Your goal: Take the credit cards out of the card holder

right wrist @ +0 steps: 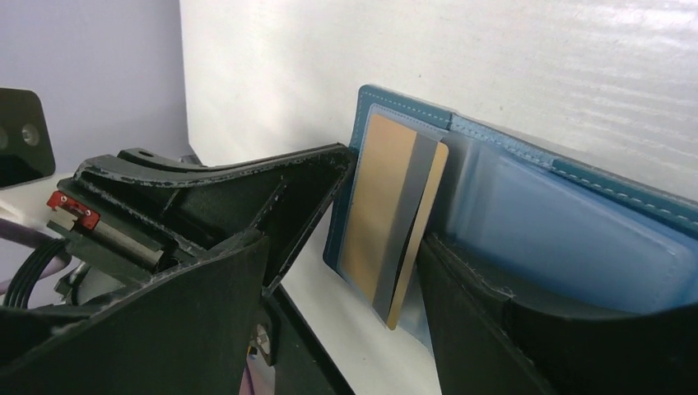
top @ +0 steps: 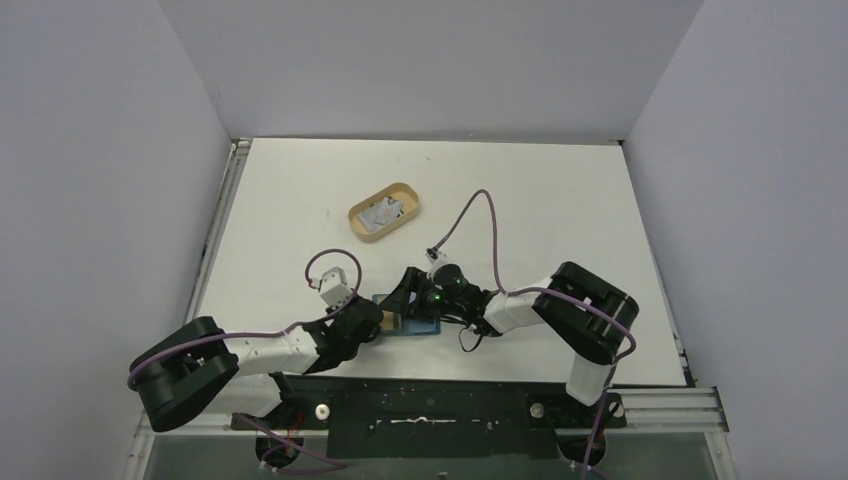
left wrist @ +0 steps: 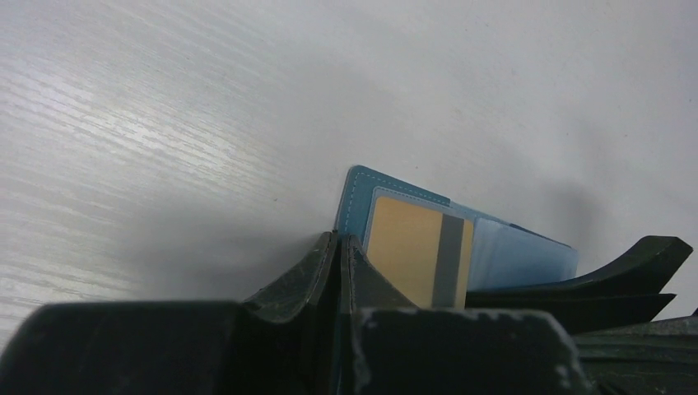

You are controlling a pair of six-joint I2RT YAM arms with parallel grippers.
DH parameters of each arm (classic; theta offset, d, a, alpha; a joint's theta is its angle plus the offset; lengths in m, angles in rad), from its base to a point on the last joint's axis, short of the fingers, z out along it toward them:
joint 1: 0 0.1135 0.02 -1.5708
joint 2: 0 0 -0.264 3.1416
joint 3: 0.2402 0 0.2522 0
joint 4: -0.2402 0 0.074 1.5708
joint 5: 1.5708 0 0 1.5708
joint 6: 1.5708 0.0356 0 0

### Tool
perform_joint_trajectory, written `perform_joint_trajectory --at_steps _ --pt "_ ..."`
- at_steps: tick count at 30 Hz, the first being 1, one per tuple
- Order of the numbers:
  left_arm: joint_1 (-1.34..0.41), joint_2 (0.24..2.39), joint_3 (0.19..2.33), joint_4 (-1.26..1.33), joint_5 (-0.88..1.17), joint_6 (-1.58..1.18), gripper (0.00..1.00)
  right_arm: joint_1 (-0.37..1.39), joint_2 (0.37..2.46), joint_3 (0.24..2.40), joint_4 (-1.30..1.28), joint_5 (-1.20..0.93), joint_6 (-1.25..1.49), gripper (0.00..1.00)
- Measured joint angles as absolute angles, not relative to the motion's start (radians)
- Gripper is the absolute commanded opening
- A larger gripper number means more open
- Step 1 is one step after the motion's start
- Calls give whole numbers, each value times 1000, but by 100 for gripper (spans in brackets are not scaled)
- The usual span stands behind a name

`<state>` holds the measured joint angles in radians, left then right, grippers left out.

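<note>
Now, card holder: open, at 6 o'clock of the table.
Left jaws: clamped on its teal edge, reaching in from 8 o'clock.
Right jaws: apart, straddling the yellowish card, reaching in from 3 o'clock.
Card axis: 12-to-6 in the right wrist view, protruding toward 6.

Card holder: teal, laid open on the pale surface.
Credit card: yellowish, grey-striped, tucked in a clear pocket.
Left tool: closed, the holder's edge pinched between its fingers.
</note>
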<state>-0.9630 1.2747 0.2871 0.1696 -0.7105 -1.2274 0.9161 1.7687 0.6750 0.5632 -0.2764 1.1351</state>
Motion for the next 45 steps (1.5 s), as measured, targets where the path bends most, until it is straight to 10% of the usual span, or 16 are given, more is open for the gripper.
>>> perform_joint_trajectory --at_steps 12,35,45 --pt "-961 1256 279 158 -717 -1221 0 918 1853 635 829 -395 1240 54" --pt "-942 1259 279 169 -694 -1209 0 883 1692 604 513 -329 1124 41" --pt "-941 1264 282 173 -694 -1205 0 860 1692 555 502 -320 1105 2"
